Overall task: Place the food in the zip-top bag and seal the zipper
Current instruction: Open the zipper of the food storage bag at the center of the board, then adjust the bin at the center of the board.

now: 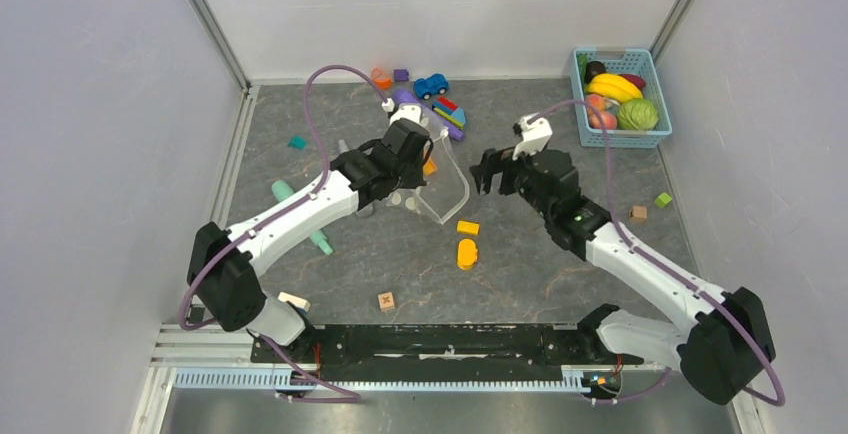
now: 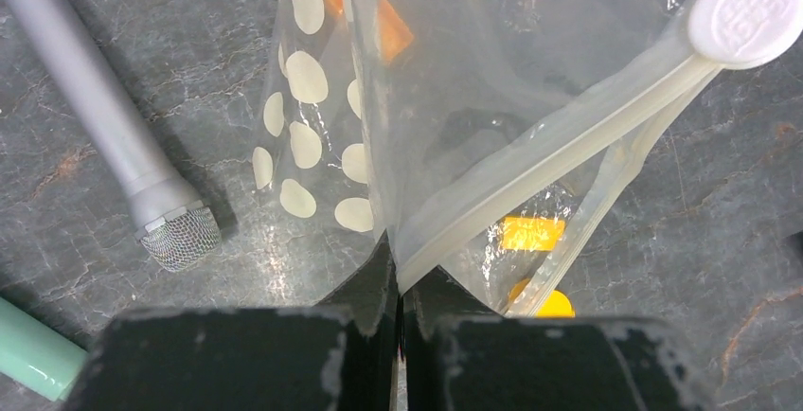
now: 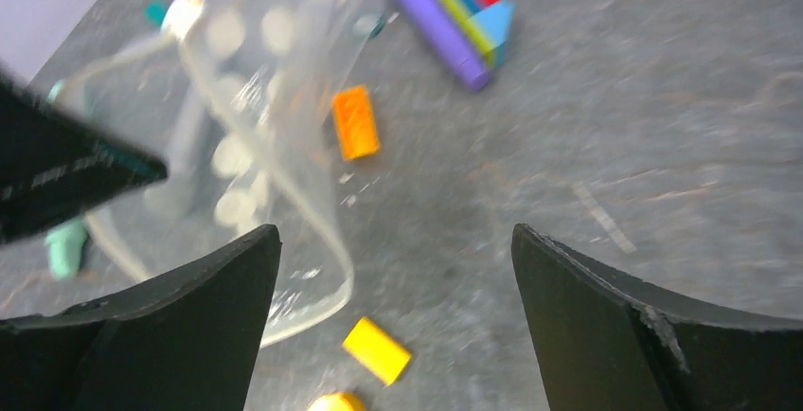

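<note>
Through the left wrist view I saw my left gripper [image 2: 400, 283] pinched tight on the edge of the zip-top bag [image 2: 445, 98], its 2 fingers meeting just below the zipper [image 2: 568, 141]. That strip ran up to a round white slider [image 2: 748, 15]. A grey toy microphone [image 2: 104, 127] lay on the table [image 2: 720, 241] left of the bag. 1 orange block [image 2: 390, 32] and 2 yellow blocks [image 2: 530, 233] showed through the plastic.
</note>
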Robot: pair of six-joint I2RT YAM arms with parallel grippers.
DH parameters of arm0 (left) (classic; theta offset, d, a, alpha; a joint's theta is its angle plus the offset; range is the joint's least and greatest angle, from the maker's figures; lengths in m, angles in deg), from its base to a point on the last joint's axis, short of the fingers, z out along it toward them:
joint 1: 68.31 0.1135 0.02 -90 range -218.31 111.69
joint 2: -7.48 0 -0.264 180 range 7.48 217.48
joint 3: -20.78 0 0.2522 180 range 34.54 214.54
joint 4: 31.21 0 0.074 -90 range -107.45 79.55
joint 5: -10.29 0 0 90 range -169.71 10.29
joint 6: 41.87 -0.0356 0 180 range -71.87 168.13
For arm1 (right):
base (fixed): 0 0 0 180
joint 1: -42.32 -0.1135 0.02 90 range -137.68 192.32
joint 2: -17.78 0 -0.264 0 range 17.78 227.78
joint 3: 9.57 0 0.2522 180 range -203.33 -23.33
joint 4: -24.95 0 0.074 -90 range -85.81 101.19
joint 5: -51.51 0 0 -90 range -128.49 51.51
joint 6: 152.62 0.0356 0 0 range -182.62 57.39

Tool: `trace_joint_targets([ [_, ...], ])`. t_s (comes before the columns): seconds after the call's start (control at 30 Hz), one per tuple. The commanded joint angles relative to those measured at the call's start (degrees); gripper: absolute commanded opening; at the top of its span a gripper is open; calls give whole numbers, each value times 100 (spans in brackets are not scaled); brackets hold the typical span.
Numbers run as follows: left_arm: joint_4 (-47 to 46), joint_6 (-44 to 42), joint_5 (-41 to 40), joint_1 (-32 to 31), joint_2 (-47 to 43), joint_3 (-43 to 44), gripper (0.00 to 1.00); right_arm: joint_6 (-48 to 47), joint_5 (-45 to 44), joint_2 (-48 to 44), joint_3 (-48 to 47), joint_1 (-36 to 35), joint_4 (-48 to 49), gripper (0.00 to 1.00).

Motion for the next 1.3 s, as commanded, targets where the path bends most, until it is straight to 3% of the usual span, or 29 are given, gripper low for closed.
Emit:
trace_joint_targets([
  [0.0, 39, -165, -178, 15, 98, 358, 2, -705, -490, -121, -585, 599, -382, 98],
  [0.17, 343, -143, -425, 11, 61, 456, 2, -1267, -864, 679, -1450, 1673, -906, 98],
  [0.5, 1700, 136, -2144, 41, -112, 771, 2, -1051, 191, 3815, -4427, 3947, -1974, 98],
  [0.67, 1975, 85, -2528, 72, -273, 970, 2, -1355, 1496, 4806, -5232, 4194, -1915, 93],
  [0.8, 2475, 152, -2892, 94, -317, 1320, 2, -1559, 1683, 5183, -5356, 4181, -1613, 88],
  [1.0, 2806, 282, -3291, 146, -376, 1310, 5, -1564, 1788, 5544, -5136, 4187, -1445, 70],
  [1.27, 2845, 562, -2954, 165, -250, 1009, 7, -1502, 2142, 5256, -4568, 4098, -1370, 29],
])
